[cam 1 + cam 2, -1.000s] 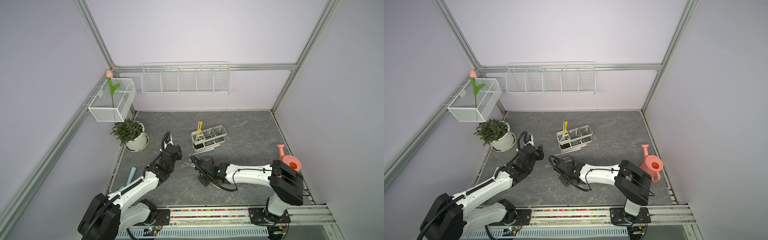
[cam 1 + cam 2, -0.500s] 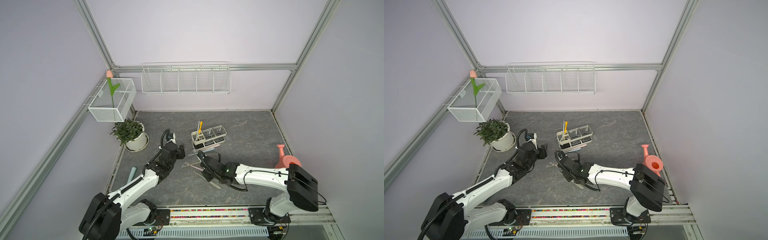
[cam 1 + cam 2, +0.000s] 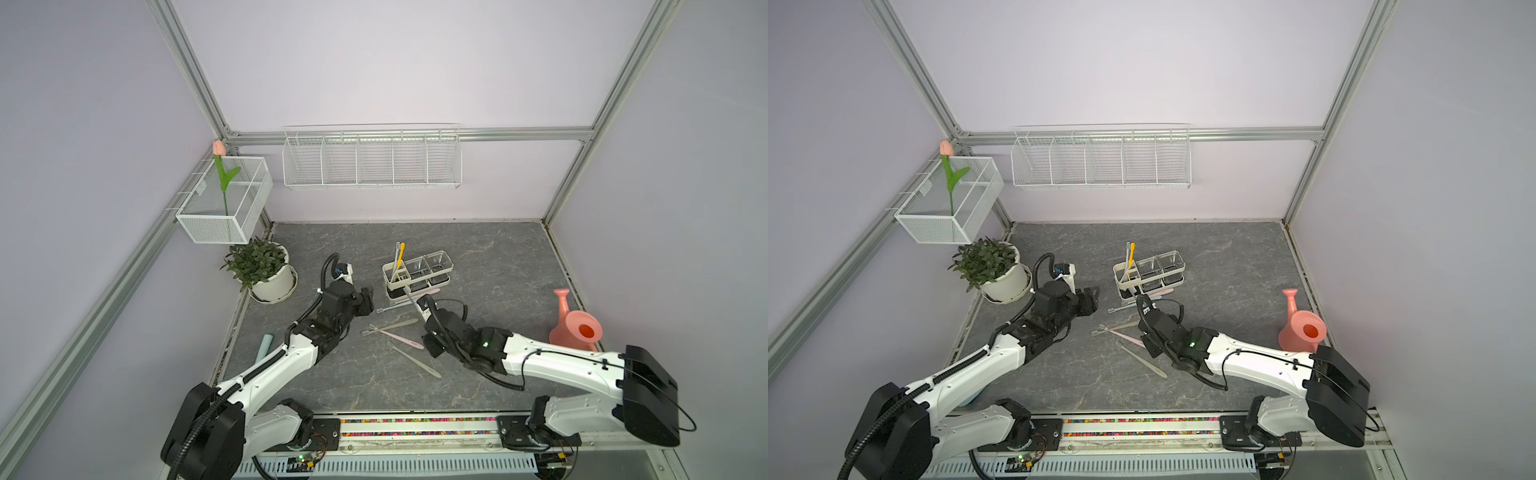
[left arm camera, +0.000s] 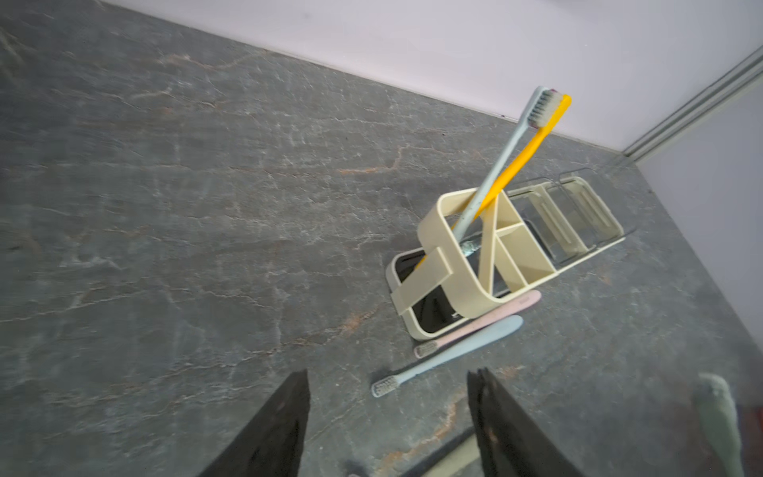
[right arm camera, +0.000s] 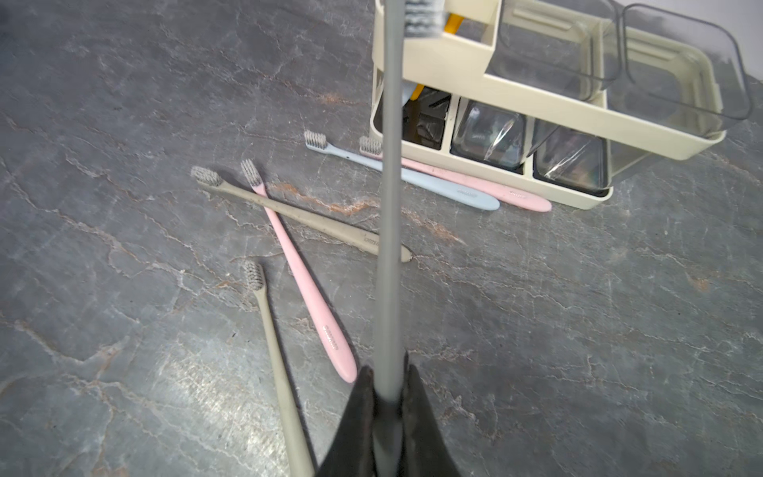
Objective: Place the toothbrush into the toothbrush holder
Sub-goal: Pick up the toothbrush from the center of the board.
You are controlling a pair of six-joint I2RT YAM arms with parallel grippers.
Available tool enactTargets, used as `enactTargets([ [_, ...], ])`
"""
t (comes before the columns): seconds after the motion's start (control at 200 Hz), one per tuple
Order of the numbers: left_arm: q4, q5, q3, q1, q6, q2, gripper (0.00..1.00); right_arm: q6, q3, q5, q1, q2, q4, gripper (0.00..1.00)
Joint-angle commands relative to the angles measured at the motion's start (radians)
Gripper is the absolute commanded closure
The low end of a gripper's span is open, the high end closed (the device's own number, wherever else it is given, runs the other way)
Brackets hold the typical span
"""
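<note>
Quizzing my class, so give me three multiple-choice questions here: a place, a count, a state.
1. Where on the grey marbled table is the pink plastic watering can? A left edge; B middle; C right edge.
2. How many toothbrushes stand in the cream oblong toothbrush holder? A one; B two; C four.
3. The right hand is: A shut on the grey plastic toothbrush; B open; C shut, empty.
C, beside the right arm; B, one yellow toothbrush, one blue-grey toothbrush; A, it clamps the handle.

Lab test booth (mock home corner): aluminium framing, lilac wall panels, robot base rail.
</note>
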Motion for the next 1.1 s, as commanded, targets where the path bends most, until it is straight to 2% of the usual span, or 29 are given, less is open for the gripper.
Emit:
enactTargets([
  [0.0, 0.0, 0.191, 0.058, 0.003, -0.104, 0.019, 0.35, -0.013, -0.052, -0.01, -0.022, -0.06, 0.045, 0.92],
  [0.145, 0.095, 0.367, 0.067, 0.002, -0.082, 0.024, 0.38, -0.014, -0.104, -0.046, -0.05, -0.106, 0.1, 0.91],
  [0.48, 0.174, 0.623, 0.139, -0.008, -0.076, 0.115, 0.39, -0.043, -0.129, -0.041, -0.07, -0.102, 0.154, 0.92],
  [0.725, 0.124, 0.516, 0.186, -0.083, -0.024, 0.148, 0.39, -0.062, -0.13, -0.056, -0.073, -0.098, 0.204, 0.92],
  [1.1, 0.214, 0.518, 0.213, -0.087, -0.08, 0.273, 0.39, -0.075, -0.131, -0.091, -0.073, -0.11, 0.252, 0.91],
])
